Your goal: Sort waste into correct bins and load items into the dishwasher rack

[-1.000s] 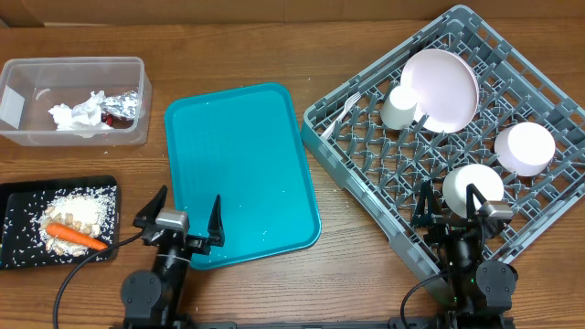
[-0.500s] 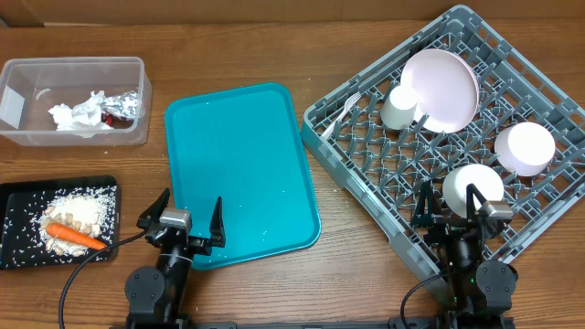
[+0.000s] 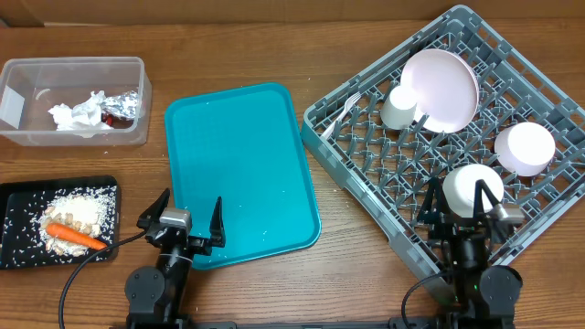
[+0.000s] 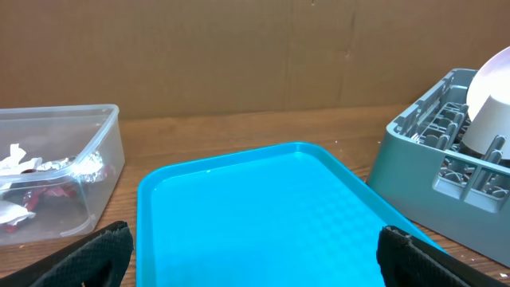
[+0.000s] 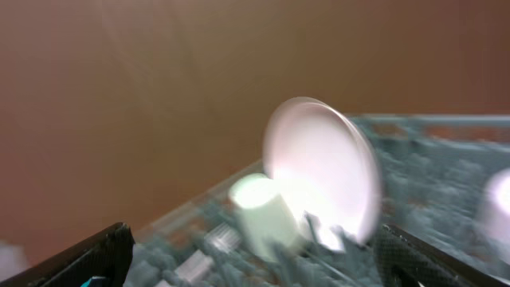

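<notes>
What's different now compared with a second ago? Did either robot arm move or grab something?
The right gripper swung slightly to the right above the large grey plastic dishwasher rack, jaws open, holding nothing. The left gripper barely nudged at the near edge of the teal plastic serving tray, also open and empty. Everything else stayed put.

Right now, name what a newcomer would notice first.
The bright teal serving tray fills the middle. To its right, the big grey dishwasher rack holds a tilted round white plate. At far left, an orange carrot lies on pale food in the black tray.
</notes>
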Robot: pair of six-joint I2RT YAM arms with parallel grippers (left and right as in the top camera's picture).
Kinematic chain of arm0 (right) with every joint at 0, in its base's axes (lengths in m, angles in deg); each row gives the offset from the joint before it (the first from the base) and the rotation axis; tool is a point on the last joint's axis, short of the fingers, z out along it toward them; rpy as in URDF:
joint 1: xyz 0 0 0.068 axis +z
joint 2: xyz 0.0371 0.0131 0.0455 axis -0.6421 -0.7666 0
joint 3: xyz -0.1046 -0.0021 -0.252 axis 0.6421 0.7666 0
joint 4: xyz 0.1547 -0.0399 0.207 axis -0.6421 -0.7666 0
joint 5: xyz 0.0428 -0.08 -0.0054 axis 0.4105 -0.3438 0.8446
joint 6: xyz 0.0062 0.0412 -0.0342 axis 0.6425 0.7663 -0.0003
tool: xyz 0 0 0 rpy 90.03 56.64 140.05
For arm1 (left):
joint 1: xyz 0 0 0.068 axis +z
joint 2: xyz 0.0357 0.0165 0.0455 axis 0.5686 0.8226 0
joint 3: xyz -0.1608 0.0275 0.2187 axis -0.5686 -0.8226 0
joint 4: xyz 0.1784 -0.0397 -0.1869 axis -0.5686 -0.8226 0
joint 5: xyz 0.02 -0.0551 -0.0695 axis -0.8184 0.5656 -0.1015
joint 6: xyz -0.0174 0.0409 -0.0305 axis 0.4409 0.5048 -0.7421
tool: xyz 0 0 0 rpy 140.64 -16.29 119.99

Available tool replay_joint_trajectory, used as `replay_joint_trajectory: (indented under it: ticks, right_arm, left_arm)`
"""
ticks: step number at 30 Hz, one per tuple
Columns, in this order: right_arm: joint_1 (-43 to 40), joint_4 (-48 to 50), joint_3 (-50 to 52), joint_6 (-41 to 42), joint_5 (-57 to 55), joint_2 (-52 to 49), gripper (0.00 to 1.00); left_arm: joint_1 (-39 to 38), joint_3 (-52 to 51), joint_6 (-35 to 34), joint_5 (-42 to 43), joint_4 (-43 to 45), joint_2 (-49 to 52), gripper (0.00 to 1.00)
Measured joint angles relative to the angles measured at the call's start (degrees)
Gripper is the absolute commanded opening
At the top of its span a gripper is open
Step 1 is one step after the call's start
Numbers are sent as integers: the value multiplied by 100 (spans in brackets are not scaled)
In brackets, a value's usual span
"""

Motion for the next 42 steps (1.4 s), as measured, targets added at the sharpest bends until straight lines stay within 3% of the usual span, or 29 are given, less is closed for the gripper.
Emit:
replay_joint_trajectory:
  ticks: [9, 13, 15, 21, 28, 31, 37, 42]
  right_arm:
    - [0, 728, 0, 3381, 1696, -2, 100]
    - [0, 1744, -9, 3866, 2017, 4, 100]
    - [0, 1700, -74, 3871, 2118, 4, 100]
    - [0, 396, -1366, 2994, 2260, -638, 100]
    - [0, -1211, -4172, 1580, 2566, -2898, 100]
    - [125, -2487, -5401, 831, 2741, -4116, 100]
    - [1335, -4896, -7484, -638, 1880, -6356, 99]
    - [2546, -6011, -8502, -1425, 455, -7943, 100]
  left_arm:
    - [0, 0, 0, -2, -2, 0, 100]
    - [0, 0, 0, -2, -2, 0, 100]
    - [0, 0, 0, -2, 0, 0, 100]
    - [0, 0, 0, -17, -2, 2, 100]
    - [0, 0, 0, -20, -2, 0, 100]
    - [0, 0, 0, -20, -4, 0, 100]
    - [0, 0, 0, -22, -2, 0, 100]
    - [0, 0, 0, -22, 0, 0, 100]
